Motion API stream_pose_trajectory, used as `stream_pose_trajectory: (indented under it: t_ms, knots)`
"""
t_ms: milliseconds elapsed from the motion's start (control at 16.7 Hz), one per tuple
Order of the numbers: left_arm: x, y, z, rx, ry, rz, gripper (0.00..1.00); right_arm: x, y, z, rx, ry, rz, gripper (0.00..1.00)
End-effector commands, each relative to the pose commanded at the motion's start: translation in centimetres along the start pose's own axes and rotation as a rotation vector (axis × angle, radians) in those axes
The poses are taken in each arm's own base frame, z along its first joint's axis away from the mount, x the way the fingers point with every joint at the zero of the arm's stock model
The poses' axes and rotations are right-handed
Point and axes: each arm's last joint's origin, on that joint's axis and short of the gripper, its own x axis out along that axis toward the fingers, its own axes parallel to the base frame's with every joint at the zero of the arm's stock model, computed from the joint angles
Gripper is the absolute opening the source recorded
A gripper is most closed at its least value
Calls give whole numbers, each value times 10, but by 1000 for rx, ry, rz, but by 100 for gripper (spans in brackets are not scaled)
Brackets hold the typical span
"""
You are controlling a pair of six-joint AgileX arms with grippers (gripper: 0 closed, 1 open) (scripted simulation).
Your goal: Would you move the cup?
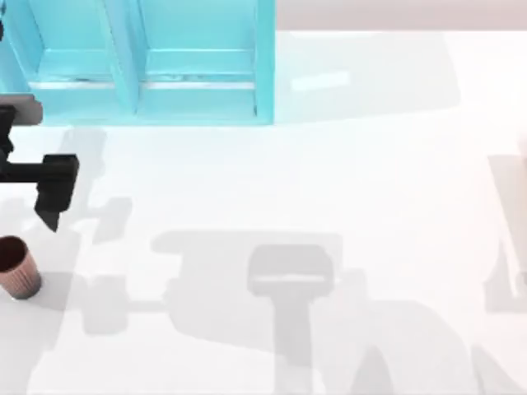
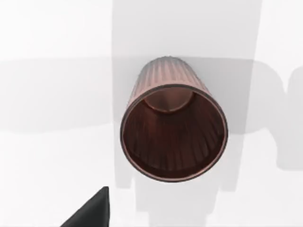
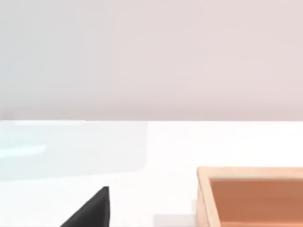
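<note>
One cup (image 1: 16,267) stands upright at the lower left of the top view, close to the table's left edge, on a bare white table (image 1: 329,181) crossed by soft grey shadows. From my left wrist I look almost straight down into it (image 2: 174,132): copper-brown, tapered toward the base, fine vertical ribs on the outer wall and down the dark inside, a paler round floor at the bottom. It carries no label or writing that I can read.

Just above the cup in the top view, apart from it, hangs my left gripper (image 1: 51,218), black, at the left edge of the frame; nothing is between its fingers, but I cannot tell how wide they stand. One dark fingertip (image 2: 92,210) shows in the left wrist view, clear of the cup's rim.

Across the upper left of the top view stands a turquoise shelf unit (image 1: 148,74), well apart from the cup. Behind the table the wall is a plain pale pinkish grey.

From my right wrist a dark fingertip (image 3: 92,210) shows over the white surface, near an orange-tan open box (image 3: 251,196).
</note>
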Motion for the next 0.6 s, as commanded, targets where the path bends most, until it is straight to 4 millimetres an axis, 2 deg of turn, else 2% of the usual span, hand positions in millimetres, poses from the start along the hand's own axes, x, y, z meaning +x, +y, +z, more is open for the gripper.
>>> stream_pose_trajectory:
  t_ms: [360,480,600]
  knots:
    - [68,-1,1,0,-13,-1,100,0,0,0,0,0,0,100]
    - [79,-1,-1,0,-5,0,100,0,0,0,0,0,0,100]
    - [80,-1,-1,0,-5,0,100,0,0,0,0,0,0,100]
